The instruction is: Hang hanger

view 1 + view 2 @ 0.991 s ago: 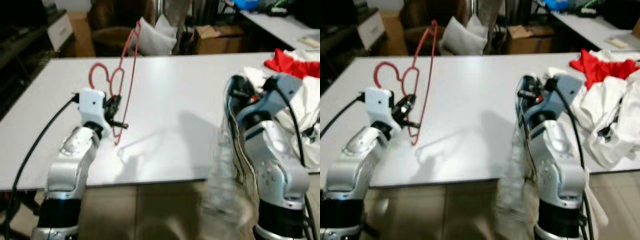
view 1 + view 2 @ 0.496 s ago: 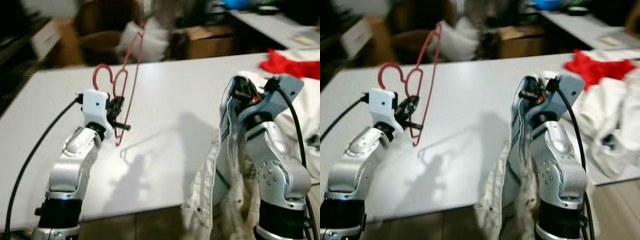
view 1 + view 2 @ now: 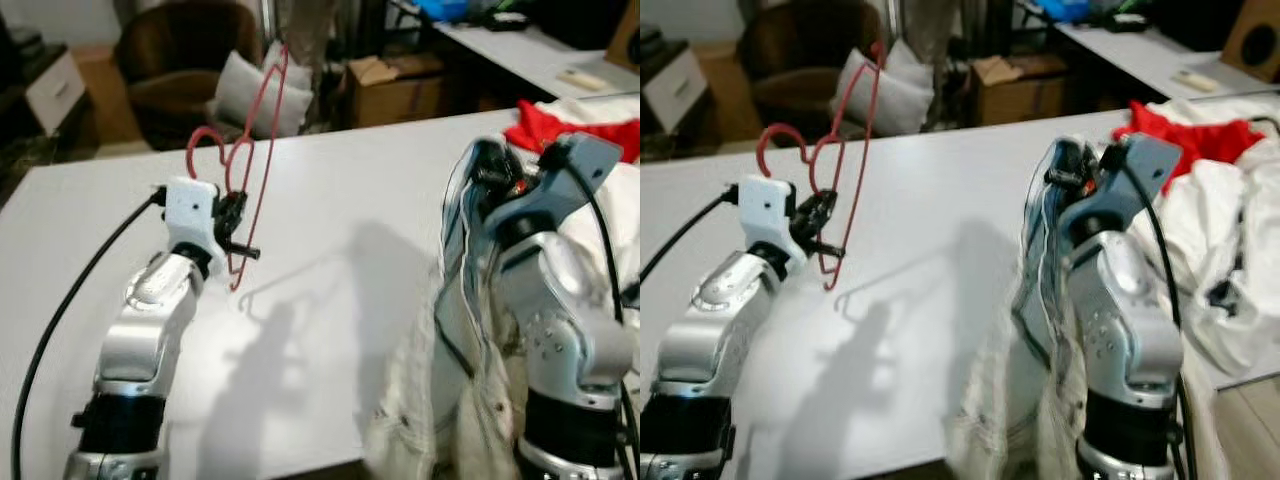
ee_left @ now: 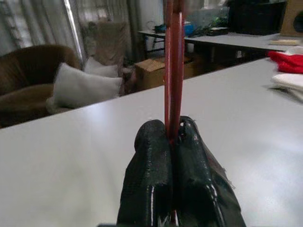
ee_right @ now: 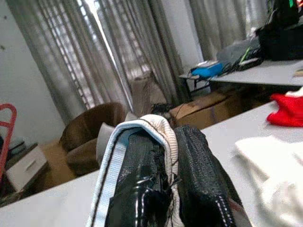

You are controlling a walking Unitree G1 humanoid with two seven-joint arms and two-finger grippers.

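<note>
A red wire hanger (image 3: 258, 150) is held upright above a white table (image 3: 330, 200) by the left gripper (image 4: 173, 142), whose two black fingers (image 4: 151, 175) are pressed together on the lower wire, as is shown in the left wrist view. A white garment with pale blue trim (image 3: 1040, 300) is gripped at its collar by the right gripper (image 5: 168, 165), its fingers clamped on the fabric, and the cloth is left trailing down over the table's near edge beside the silver arm. A heap of white laundry (image 3: 1220, 230) and a red cloth (image 3: 1185, 140) are seen at the robot's right on the same table; a brown armchair (image 3: 175, 50) with a pale cushion (image 3: 245, 90) and a cardboard box (image 3: 395, 85) are seen beyond it.

The task is judged to be at an early stage: hanger and garment are each lifted and secured, but they are kept well apart, and no rail or hook for hanging can be made out.
</note>
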